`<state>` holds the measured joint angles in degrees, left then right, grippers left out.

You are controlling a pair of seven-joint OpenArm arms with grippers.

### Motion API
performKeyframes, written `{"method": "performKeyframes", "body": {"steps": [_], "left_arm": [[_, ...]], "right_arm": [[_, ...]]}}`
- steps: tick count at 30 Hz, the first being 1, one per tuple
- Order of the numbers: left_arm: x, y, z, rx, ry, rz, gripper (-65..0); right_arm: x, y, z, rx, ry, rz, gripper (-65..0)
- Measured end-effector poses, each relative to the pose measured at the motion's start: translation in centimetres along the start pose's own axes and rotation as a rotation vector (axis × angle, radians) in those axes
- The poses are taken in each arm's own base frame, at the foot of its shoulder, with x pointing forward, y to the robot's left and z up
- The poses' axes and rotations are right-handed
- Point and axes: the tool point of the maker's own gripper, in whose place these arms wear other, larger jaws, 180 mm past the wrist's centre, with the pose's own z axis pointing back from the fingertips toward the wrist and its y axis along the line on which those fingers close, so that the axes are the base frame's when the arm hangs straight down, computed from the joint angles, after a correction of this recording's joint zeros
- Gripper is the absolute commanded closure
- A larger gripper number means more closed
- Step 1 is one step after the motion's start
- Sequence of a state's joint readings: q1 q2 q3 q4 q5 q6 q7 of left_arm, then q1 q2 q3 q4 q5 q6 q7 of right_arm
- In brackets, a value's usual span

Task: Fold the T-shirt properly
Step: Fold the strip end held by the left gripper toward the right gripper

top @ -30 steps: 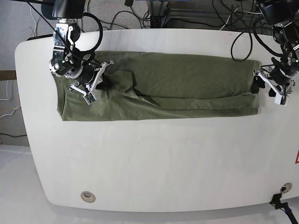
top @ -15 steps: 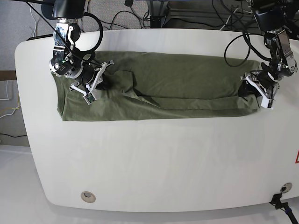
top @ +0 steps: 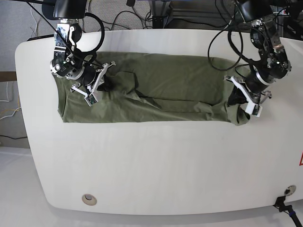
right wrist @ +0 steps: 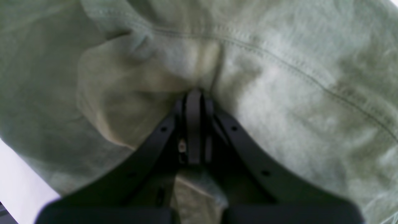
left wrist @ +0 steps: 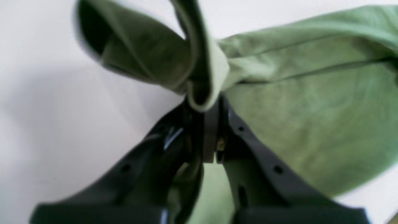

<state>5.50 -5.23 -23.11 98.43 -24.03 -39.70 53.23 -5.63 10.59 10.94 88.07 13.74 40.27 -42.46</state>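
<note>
- The T-shirt [top: 156,90] lies as a long olive-green band across the far half of the white worktop [top: 156,165], stretched from one side toward the other with a lengthwise fold running through its middle.
- In the base view, the left claw [top: 238,100] sits at the band's right end, and the cloth there is bunched and pulled inward, so that end looks crumpled rather than square.
- The left wrist view shows the left claw [left wrist: 203,102] pressed together on a pinch of the fabric [left wrist: 311,109]; a loop of cloth stands up from between its black fingers [left wrist: 245,140] and flops to either side, lifted off the white surface behind it.
- The right claw [top: 97,85] is at the band's left end in the base view, lying on the shirt about midway between its far and near edges, where the cloth gathers into folds around it.
- In the right wrist view, the right claw [right wrist: 194,93] is closed on a gathered tuck of the shirt [right wrist: 279,77], just below a stitched seam that runs diagonally across the frame.
- A sliver of the worktop [right wrist: 18,174] shows at the lower left of that view; the rest is filled by wrinkled green cloth.
- Cables [top: 236,19] trail off the far edge of the worktop behind both arms.
</note>
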Motion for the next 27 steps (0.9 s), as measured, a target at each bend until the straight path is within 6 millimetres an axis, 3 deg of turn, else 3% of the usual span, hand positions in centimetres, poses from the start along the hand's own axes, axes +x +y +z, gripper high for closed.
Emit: {"method": "performKeyframes", "body": {"steps": [7, 10, 14, 19, 24, 27], "left_arm": [[2.0, -10.7, -4.4, -0.249, -0.053, 0.029, 0.0], [1.8, -13.8, -5.6, -0.316, -0.032, 0.052, 0.0], [2.7, -15.4, -6.5, -0.372, -0.05, 0.063, 0.0], [2.0, -15.1, -7.1, -0.369, -0.019, 0.07, 0.0], [1.7, -16.4, -7.3, -0.403, -0.001, 0.049, -20.1], [2.3, -19.0, -7.2, -0.481, -0.016, 0.035, -23.5]], "right_arm": [[0.0, 0.1, -0.1, 0.003, -0.002, -0.001, 0.0], [0.1, 0.2, -0.1, 0.004, -0.003, -0.003, 0.0], [0.1, 0.2, -0.1, 0.004, -0.003, -0.003, 0.0], [0.0, 0.2, -0.1, 0.004, -0.001, -0.003, 0.0], [0.1, 0.2, -0.1, 0.004, -0.002, -0.002, 0.0], [0.1, 0.2, -0.1, 0.005, -0.002, -0.002, 0.0]]}}
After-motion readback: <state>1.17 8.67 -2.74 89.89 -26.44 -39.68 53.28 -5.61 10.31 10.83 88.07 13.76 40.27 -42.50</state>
